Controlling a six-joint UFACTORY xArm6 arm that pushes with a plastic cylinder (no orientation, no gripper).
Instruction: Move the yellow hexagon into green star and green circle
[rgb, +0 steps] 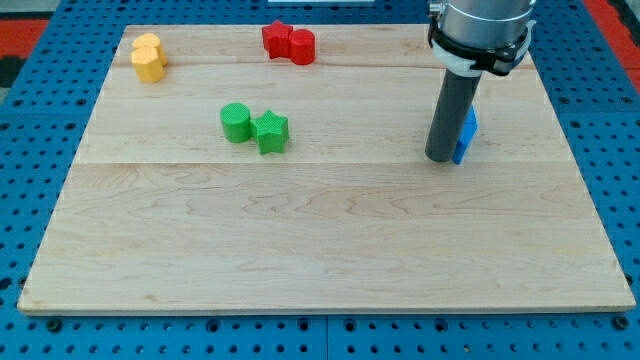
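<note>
The yellow hexagon (151, 66) lies near the board's top left corner, touching a second yellow block (147, 45) just above it. The green circle (236, 122) and green star (271, 131) sit side by side, touching, left of the board's centre. My tip (439, 158) rests on the board at the right, far from the yellow and green blocks. It stands right against the left side of a blue block (466, 136), which the rod partly hides.
A red star (276, 39) and a red circle (301, 46) touch each other at the board's top edge. The wooden board (320, 250) lies on a blue pegboard table (30, 120).
</note>
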